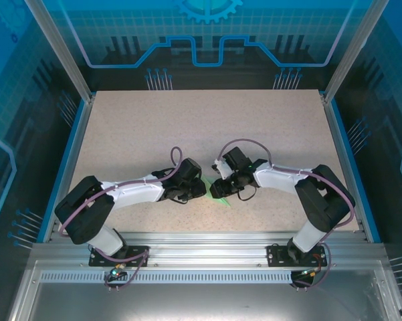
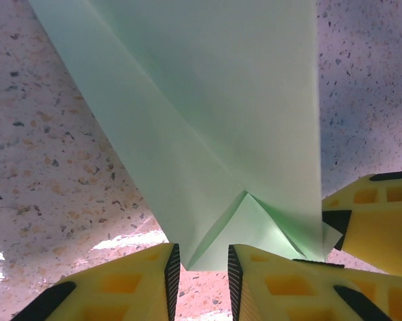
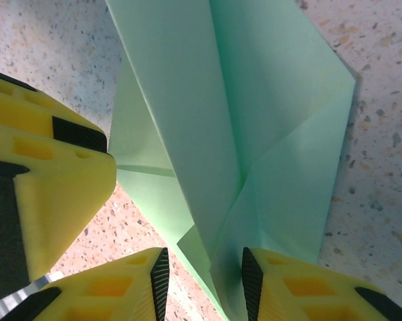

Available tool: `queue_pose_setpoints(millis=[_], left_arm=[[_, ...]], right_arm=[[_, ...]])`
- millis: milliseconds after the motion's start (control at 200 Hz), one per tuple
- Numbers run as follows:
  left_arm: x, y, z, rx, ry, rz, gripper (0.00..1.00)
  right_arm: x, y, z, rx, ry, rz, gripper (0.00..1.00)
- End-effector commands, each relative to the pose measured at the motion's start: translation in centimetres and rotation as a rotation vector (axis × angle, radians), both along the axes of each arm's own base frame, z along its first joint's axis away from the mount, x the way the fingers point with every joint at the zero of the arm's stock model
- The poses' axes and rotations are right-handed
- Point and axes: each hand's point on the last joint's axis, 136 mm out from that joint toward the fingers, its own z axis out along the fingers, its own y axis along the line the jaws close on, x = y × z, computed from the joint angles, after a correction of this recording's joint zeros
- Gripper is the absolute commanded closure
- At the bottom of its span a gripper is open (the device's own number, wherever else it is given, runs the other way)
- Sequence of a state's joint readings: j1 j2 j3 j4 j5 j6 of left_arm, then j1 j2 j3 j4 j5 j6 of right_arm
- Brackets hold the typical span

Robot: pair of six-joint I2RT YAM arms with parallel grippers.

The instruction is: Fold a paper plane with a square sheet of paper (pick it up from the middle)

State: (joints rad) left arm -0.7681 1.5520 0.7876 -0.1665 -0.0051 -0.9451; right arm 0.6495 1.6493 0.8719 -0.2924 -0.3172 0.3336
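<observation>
The square sheet of paper (image 1: 217,194), pale mint green, lies on the table folded into a creased, layered shape between the two grippers. In the left wrist view the paper (image 2: 221,100) has diagonal creases and a small triangular flap. Its near edge reaches between the black pads of my left gripper (image 2: 204,257), which stand apart with table showing in the gap. In the right wrist view a raised fold of the paper (image 3: 254,100) runs between the pads of my right gripper (image 3: 202,264), close to the right pad, with a gap on the left. The grippers (image 1: 199,190) (image 1: 219,189) nearly meet.
The speckled table (image 1: 207,120) stretches free behind the arms. Blue rails run along both sides, and an aluminium frame (image 1: 201,247) holds the arm bases in front. A right-gripper finger (image 2: 378,227) and a left-gripper finger (image 3: 53,194) sit close beside the paper.
</observation>
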Motion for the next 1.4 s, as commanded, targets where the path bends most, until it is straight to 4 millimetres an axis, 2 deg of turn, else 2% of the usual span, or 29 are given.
queue_pose_setpoints(millis=[0, 255, 595, 710, 1215, 1395], left_arm=[[-0.2, 0.4, -0.3, 0.006, -0.005, 0.015, 0.71], [-0.9, 1.9, -1.5, 0.049, 0.023, 0.066, 0.71], [-1.1, 2.9, -2.2, 0.038, 0.031, 0.113, 0.72], [-1.1, 3.0, -2.3, 0.043, 0.031, 0.114, 0.73], [-1.2, 3.6, -2.8, 0.061, 0.037, 0.131, 0.77], [-1.1, 3.7, -2.8, 0.067, 0.038, 0.136, 0.78]], right_arm=[[0.2, 0.1, 0.0, -0.072, -0.044, 0.039, 0.63], [-0.2, 0.4, 1.0, -0.088, -0.094, 0.073, 0.58], [-0.2, 0.3, 1.1, -0.283, -0.239, 0.109, 0.56], [-0.2, 0.8, 1.6, -0.277, -0.256, 0.124, 0.56], [-0.5, 1.3, -0.4, -0.453, -0.296, 0.176, 0.61], [-0.9, 2.1, 0.5, -0.442, -0.32, 0.187, 0.59]])
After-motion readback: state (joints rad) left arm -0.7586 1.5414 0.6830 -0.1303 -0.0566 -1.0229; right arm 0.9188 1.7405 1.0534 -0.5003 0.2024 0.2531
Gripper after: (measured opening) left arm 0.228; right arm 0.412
